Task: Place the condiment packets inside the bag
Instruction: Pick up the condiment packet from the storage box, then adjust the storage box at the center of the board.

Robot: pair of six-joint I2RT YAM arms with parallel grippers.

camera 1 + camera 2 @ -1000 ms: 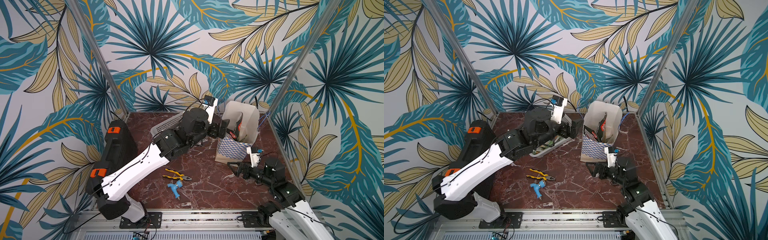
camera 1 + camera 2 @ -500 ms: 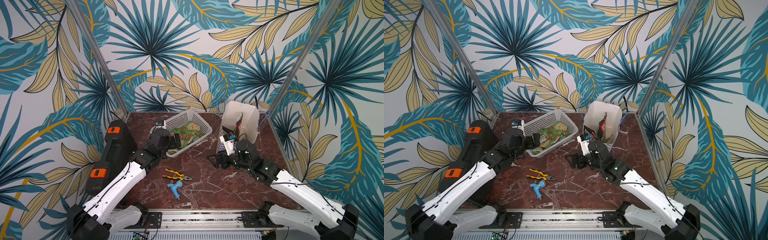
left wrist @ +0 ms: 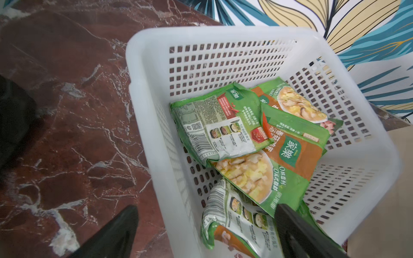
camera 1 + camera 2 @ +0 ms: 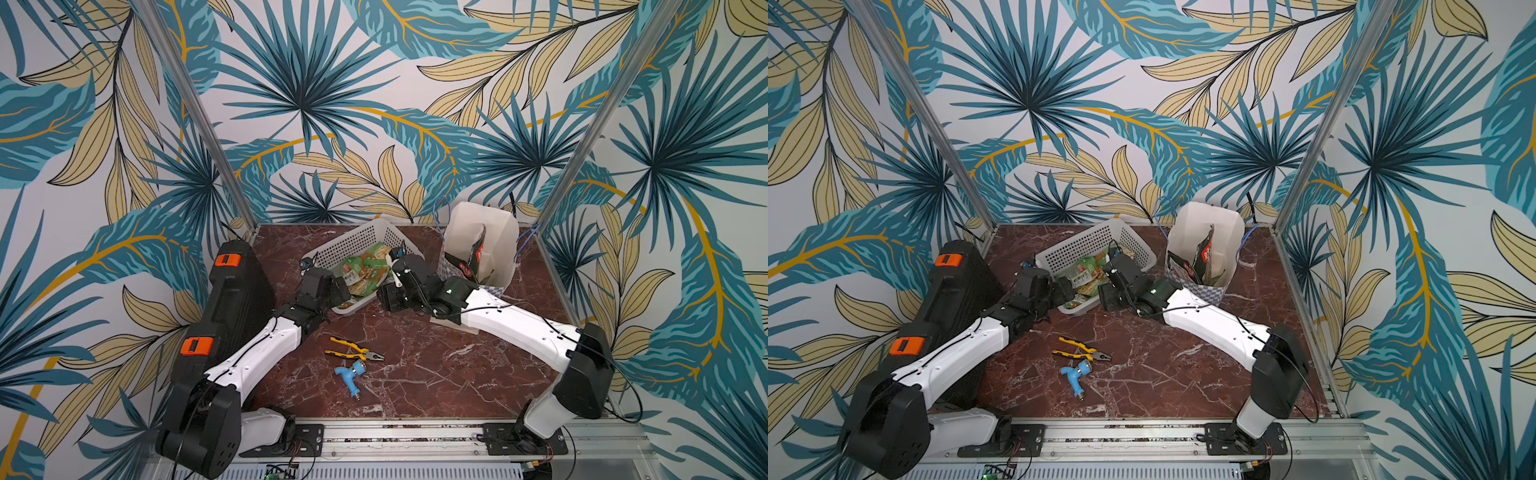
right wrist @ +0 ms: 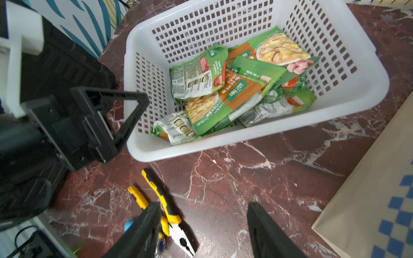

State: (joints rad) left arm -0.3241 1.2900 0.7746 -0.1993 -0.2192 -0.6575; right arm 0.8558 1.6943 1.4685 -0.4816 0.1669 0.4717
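Several green and orange condiment packets (image 4: pixel 365 270) (image 4: pixel 1088 274) (image 3: pixel 257 143) (image 5: pixel 234 89) lie heaped in the white basket (image 4: pixel 357 241). Dark packets (image 4: pixel 473 257) (image 4: pixel 1200 253) stand inside the cream bag (image 4: pixel 494 232) (image 4: pixel 1221 232) at the back right. My left gripper (image 4: pixel 340 286) (image 3: pixel 206 210) is open and straddles the basket's left end wall, one finger outside it and one over a packet. My right gripper (image 4: pixel 388 295) (image 5: pixel 204 205) hangs open over bare table just in front of the basket, holding nothing.
Yellow-handled pliers (image 4: pixel 353 349) (image 5: pixel 161 201) and a blue plastic fitting (image 4: pixel 349 376) lie on the marble table in front of the basket. A black case (image 4: pixel 232 299) stands at the left edge. The bag's side (image 5: pixel 380 178) is close beside my right gripper.
The left arm came down from the bag's mouth to the basket's left end wall. The right arm swung from the front right to the basket's front, its jaws narrowing somewhat.
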